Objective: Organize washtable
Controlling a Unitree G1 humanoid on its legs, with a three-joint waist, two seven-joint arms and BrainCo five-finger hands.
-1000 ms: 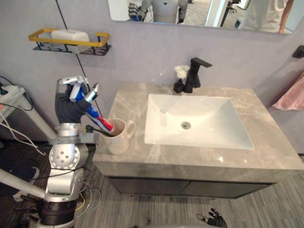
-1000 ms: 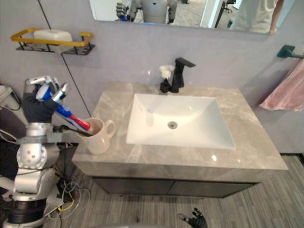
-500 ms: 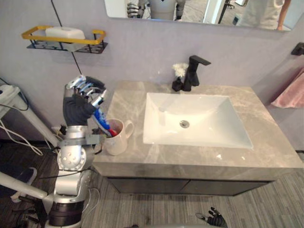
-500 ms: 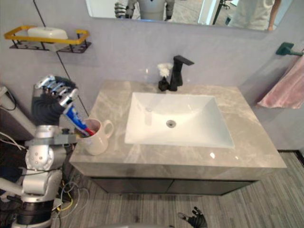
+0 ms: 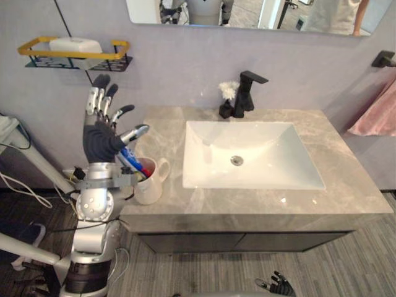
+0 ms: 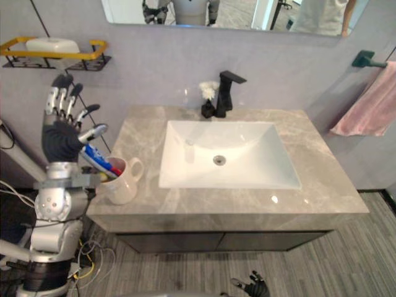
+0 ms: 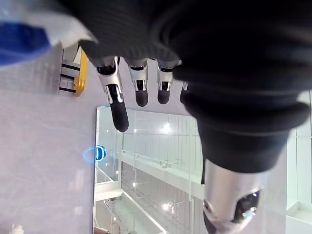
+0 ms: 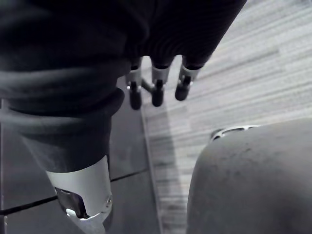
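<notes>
I see a polished grey stone counter [image 5: 346, 198], a glossy white basin [image 5: 278, 142], a matt black tap [image 5: 246, 93] and a pink cloth towel [image 5: 377, 117].

counter [image 5: 346, 192]: we see grey marble with pale veining
sink [image 5: 253, 154]: plain white, we mark it
faucet [image 5: 247, 93]: matte black
mug [image 5: 148, 185]: cream, no pattern that we can see
tube [image 5: 131, 159]: we read blue and white, red at the low end
shelf [image 5: 120, 46]: yellow rail over black wire
soap [image 5: 74, 44]: white
towel [image 5: 377, 114]: pink
left hand [image 5: 99, 142]: we log silver fingers, dark tips, dark ribbed cover
wall [image 5: 179, 80]: flat grey-lilac
floor [image 5: 346, 266]: grey plank stripes
</notes>
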